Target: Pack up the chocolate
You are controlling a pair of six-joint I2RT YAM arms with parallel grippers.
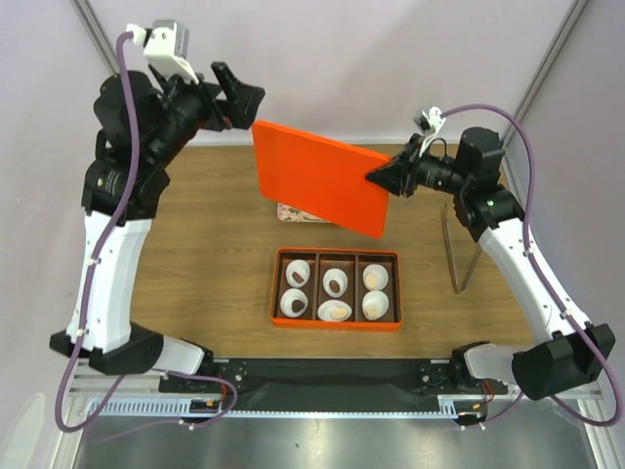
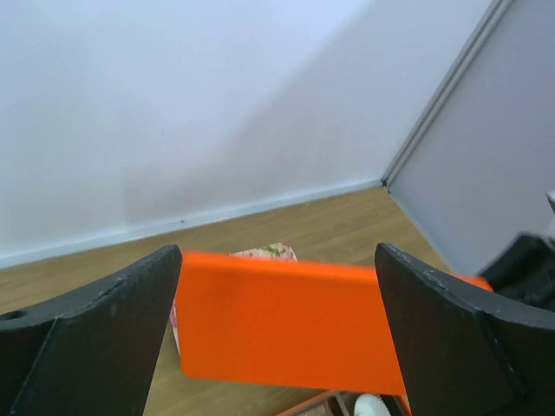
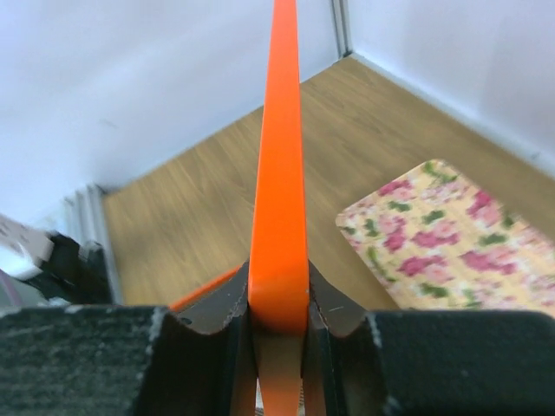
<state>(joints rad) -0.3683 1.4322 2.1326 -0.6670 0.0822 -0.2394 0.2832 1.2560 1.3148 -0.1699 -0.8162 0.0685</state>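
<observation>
An orange box (image 1: 276,289) with three compartments sits mid-table. Each compartment holds two white paper cups (image 1: 337,282). Dark-brown chocolate (image 1: 296,277) shows in three of the cups, and the other three hold paler tan pieces (image 1: 375,277). My right gripper (image 1: 383,179) is shut on the right edge of a flat orange lid (image 1: 317,181) and holds it tilted above and behind the box. In the right wrist view the lid (image 3: 279,130) is pinched edge-on in the gripper (image 3: 277,295). My left gripper (image 1: 242,104) is open and raised by the lid's upper left corner, apart from it. Its wrist view shows the lid (image 2: 286,321) beyond the fingers (image 2: 95,338).
A floral mat (image 1: 293,212) lies on the table behind the box, partly hidden by the lid; it also shows in the right wrist view (image 3: 451,243). A thin metal stand (image 1: 454,249) is upright at the right. White walls close the back and sides.
</observation>
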